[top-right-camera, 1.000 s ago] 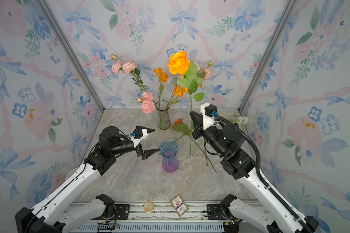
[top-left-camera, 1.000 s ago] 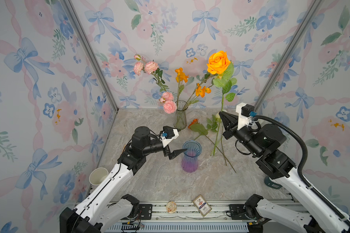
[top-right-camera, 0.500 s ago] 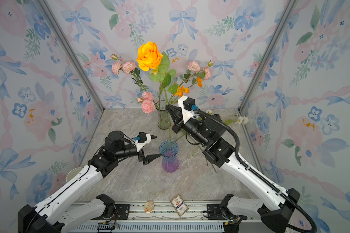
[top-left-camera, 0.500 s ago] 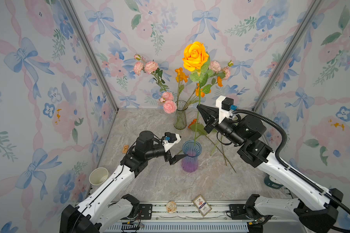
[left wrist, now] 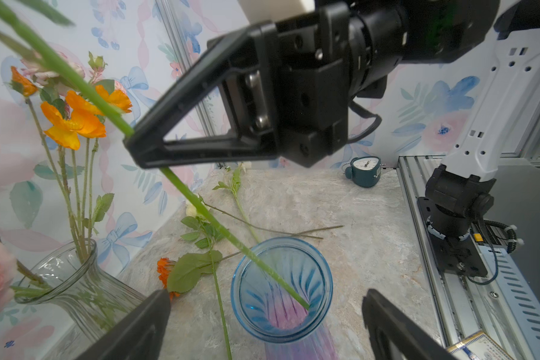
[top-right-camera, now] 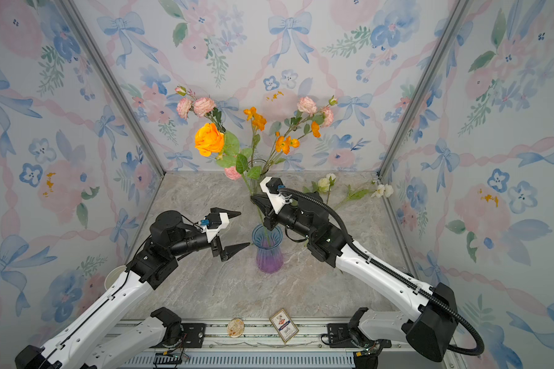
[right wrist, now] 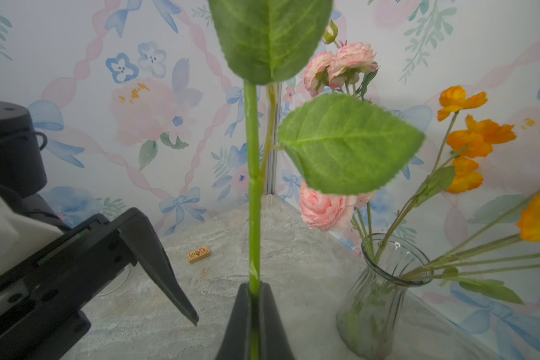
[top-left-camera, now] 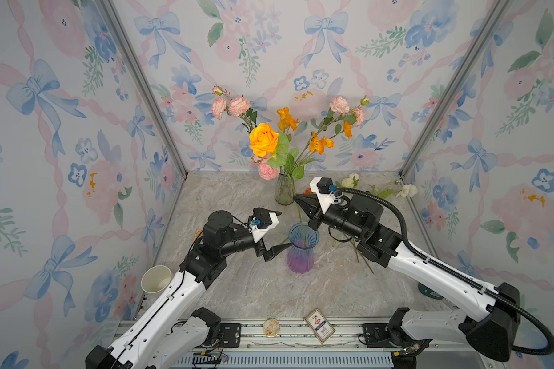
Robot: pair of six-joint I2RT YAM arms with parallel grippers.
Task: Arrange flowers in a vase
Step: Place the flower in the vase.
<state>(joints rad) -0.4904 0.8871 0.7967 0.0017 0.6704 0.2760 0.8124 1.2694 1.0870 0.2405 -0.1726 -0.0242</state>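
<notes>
Rose stem between the right gripper and the front vase

The right gripper [top-left-camera: 296, 199] pinches the stem of the rose [top-left-camera: 263, 139] directly above the front vase [top-left-camera: 301, 255]. The stem's lower end is inside the vase mouth, and the bloom is above and to the left of the gripper. The left gripper [top-left-camera: 285, 228], fingers spread, is just left of that vase. The back vase [top-left-camera: 283, 191], holding several stems, stands just behind the right gripper. Loose flowers [top-left-camera: 349, 182] lie on the table [top-left-camera: 237, 287] behind and to the right of the right gripper.
</notes>
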